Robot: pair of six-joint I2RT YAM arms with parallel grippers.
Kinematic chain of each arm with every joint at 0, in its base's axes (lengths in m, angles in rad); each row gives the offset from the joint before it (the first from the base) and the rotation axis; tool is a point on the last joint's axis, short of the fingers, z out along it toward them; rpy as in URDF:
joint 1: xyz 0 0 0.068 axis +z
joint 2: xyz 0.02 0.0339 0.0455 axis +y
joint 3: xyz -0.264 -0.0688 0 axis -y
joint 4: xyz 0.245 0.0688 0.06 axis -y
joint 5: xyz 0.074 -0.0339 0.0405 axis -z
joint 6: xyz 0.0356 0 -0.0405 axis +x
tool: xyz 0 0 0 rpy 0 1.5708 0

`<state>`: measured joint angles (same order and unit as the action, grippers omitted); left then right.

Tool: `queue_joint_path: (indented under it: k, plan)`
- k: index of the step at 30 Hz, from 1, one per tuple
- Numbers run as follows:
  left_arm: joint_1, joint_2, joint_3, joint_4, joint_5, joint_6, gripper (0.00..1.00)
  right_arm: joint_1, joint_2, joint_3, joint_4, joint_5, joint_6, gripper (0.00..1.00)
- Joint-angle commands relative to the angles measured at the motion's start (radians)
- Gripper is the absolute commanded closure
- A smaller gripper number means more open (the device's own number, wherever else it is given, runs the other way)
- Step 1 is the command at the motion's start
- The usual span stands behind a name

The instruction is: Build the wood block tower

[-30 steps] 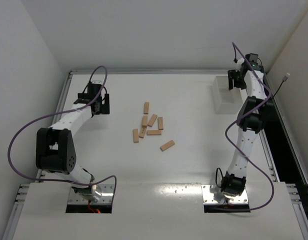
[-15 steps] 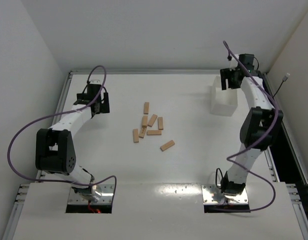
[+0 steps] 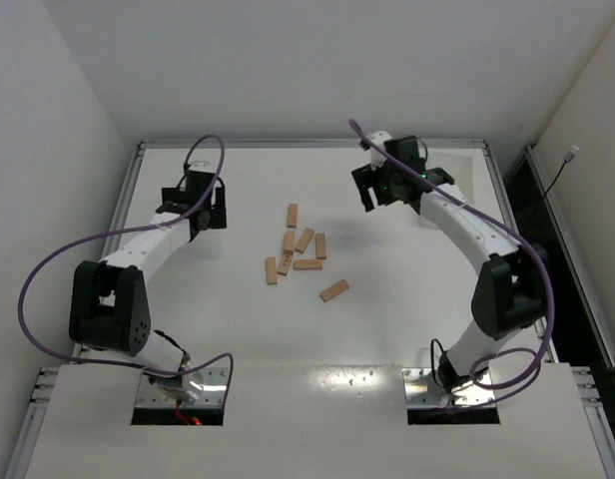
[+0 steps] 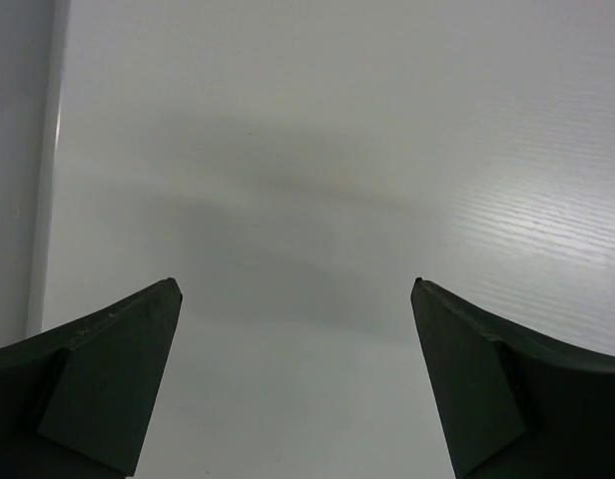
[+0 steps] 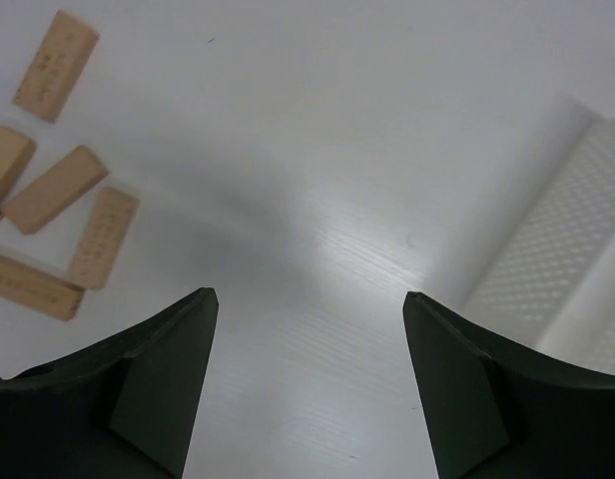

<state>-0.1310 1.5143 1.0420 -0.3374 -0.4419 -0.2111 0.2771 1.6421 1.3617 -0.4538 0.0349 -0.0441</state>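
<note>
Several tan wood blocks (image 3: 305,239) lie flat and scattered in the middle of the table, one resting partly on another, but no tower stands. One block (image 3: 334,290) lies apart at the near right. My right gripper (image 3: 372,195) hovers right of the cluster, open and empty. In the right wrist view, blocks (image 5: 53,188) show at the left beyond the right gripper (image 5: 307,294). My left gripper (image 3: 210,212) hangs left of the cluster. In its wrist view the left gripper (image 4: 296,284) is open over bare table.
A white tray (image 3: 459,170) sits at the back right, partly hidden behind my right arm; its textured edge (image 5: 577,269) shows in the right wrist view. White walls enclose the table on the left, back and right.
My right arm has swung left from over the white tray toward the blocks, and its jaws have widened. The left gripper has shifted slightly right.
</note>
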Motion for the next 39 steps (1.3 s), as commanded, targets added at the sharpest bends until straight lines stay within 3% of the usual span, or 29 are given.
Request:
queue_joint_path:
  k: [1, 8, 13, 18, 20, 25, 39]
  plan:
    - [-0.097, -0.045, 0.016, -0.023, -0.075, -0.031, 0.00, 0.082, 0.074, 0.037, 0.010, 0.032, 0.156, 0.28]
    - [-0.255, -0.025, 0.090, -0.093, -0.061, -0.076, 0.14, 0.117, 0.177, 0.076, 0.010, 0.128, 0.224, 0.31]
    - [-0.323, 0.128, 0.254, -0.198, -0.070, -0.154, 0.39, 0.074, 0.200, 0.088, -0.023, 0.142, 0.240, 0.34]
    - [-0.358, 0.334, 0.470, -0.293, -0.014, -0.191, 0.39, 0.054, 0.190, 0.060, -0.023, 0.160, 0.240, 0.35]
    - [-0.367, 0.392, 0.530, -0.293, 0.051, -0.191, 0.33, 0.042, 0.190, 0.060, -0.023, 0.160, 0.240, 0.35]
    - [-0.378, 0.467, 0.592, -0.293, 0.135, -0.191, 0.26, 0.024, 0.199, 0.060, -0.023, 0.160, 0.231, 0.36]
    - [-0.378, 0.642, 0.743, -0.270, 0.279, -0.148, 0.24, 0.004, 0.226, 0.051, -0.033, 0.118, 0.222, 0.37]
